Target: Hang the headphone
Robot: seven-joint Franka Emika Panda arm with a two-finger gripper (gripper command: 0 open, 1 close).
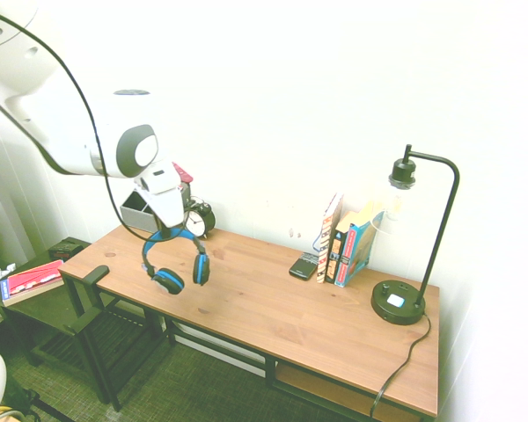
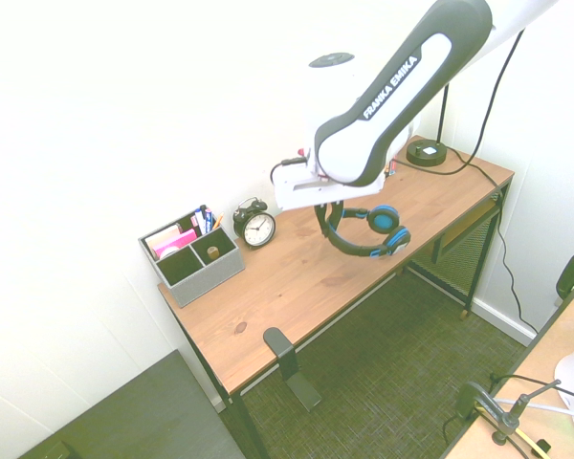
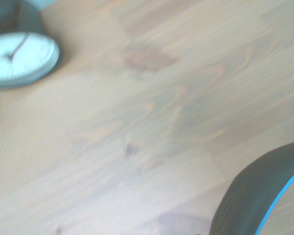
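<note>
You have the headphone [image 1: 173, 260] up off the counter [image 1: 273, 308], hanging from the claw [image 1: 171, 227] by the top of its blue headband. The claw is pinched tight on that band and points straight down, with both ear cups dangling below it in the air, clear of the wood. In the first exterior view the headphone hangs over the left part of the counter, just in front of the clock [image 1: 196, 220] and near the grey organizer [image 1: 139, 211] at the far left corner. In the second exterior view the headphone [image 2: 364, 229] sits under the arm's wrist, with the claw [image 2: 331, 207] mostly hidden behind the white housing, and the clock [image 2: 256, 226] and organizer [image 2: 189, 253] are off to its left along the wall.

To the right in the first exterior view, a small black phone [image 1: 303, 265] lies flat on the counter, just beside a row of upright books [image 1: 343, 242]. Further right stands a black lamp [image 1: 412, 255] with its round base near the right end.

Your wrist view is blurred: it shows bare wood grain of the counter [image 3: 147, 122], the white clock face [image 3: 20, 58] at one corner, and a dark curve edged in blue, part of the headphone [image 3: 255, 200], at the opposite corner
</note>
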